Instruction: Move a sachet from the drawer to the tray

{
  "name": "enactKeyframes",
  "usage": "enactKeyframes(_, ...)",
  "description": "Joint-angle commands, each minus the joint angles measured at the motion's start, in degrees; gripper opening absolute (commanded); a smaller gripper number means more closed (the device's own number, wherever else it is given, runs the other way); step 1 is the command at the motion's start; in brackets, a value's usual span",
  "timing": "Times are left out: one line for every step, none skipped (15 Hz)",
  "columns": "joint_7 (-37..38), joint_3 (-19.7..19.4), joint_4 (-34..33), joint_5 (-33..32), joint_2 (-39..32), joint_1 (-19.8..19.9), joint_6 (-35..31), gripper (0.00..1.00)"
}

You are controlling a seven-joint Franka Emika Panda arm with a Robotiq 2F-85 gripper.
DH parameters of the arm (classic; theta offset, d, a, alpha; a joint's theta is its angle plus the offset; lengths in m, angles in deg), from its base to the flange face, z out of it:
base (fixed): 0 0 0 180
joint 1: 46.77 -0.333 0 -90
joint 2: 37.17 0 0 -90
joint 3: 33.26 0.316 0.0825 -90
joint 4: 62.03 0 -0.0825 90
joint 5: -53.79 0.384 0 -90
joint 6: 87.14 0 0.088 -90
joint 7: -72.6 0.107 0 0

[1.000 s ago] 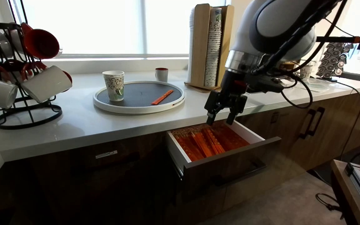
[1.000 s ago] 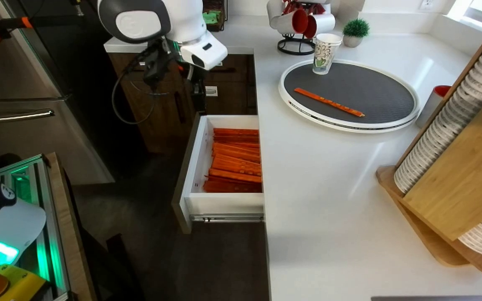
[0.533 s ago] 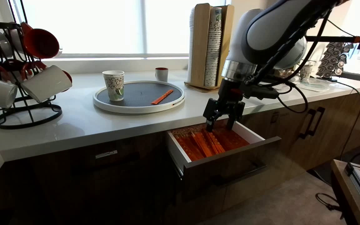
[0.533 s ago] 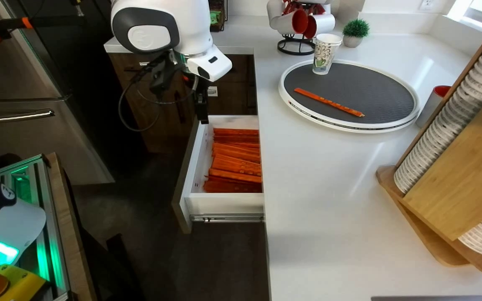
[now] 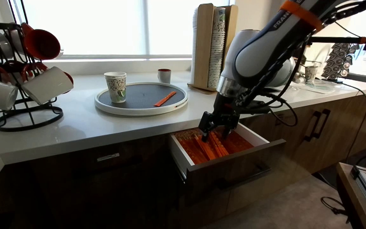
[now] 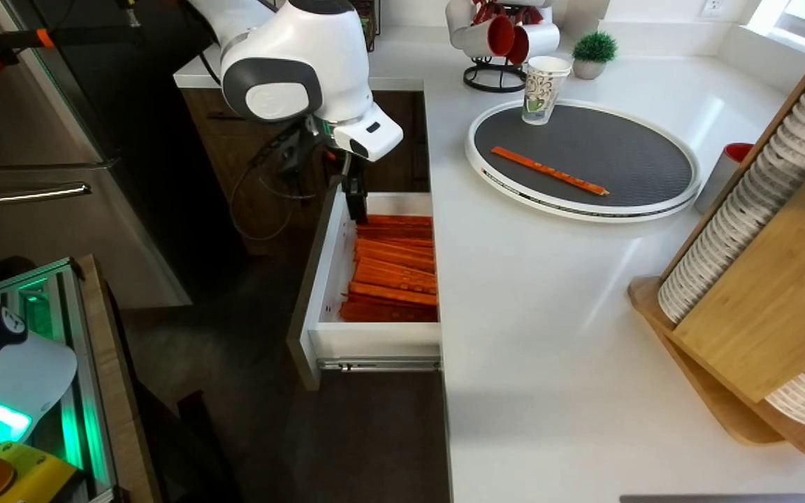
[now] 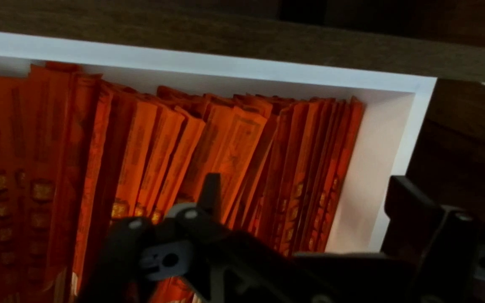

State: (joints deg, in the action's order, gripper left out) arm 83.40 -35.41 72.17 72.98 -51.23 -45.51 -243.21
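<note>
Wrist view: sachets (image 7: 234,147) are filling the drawer (image 7: 183,62), the view's edge cutting both off at left. Further right over it, one finger (image 7: 211,195) of the gripper (image 7: 305,191) is hiding their lower parts; by the drawer's right side, the other is showing dark. Both are standing spread; I cannot tell whether they are touching sachets. In an exterior view, left of the drawer, the tray (image 5: 135,112) is bearing a cup (image 5: 116,87) and another sachet (image 5: 165,99).
</note>
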Motion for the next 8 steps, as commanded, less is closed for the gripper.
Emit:
enactKeyframes(3.15, -0.5, -3.55, -1.18, -5.89, 0.21, -1.09, 1.0)
enactKeyframes(4.02, -0.94, -4.29, -1.62, -6.98, 0.12, -0.34, 1.0)
enactKeyframes(4.49, -1.16, -4.92, -1.69, -7.95, 0.12, -0.6, 0.94)
enactKeyframes(4.81, -1.36, -5.56, -1.68, -8.89, 0.13, -0.72, 0.85)
enactKeyframes(5.45, -1.79, -6.18, -1.92, -9.74, -0.04, -0.88, 0.84)
enactKeyframes(5.65, -2.0, -6.79, -1.95, -10.5, -0.02, -0.82, 0.85)
enactKeyframes(6.33, -2.53, -7.39, -2.43, -11.22, -0.29, -0.95, 0.69)
enactKeyframes(6.66, -2.88, -7.98, -2.74, -11.98, -0.35, -0.92, 0.67)
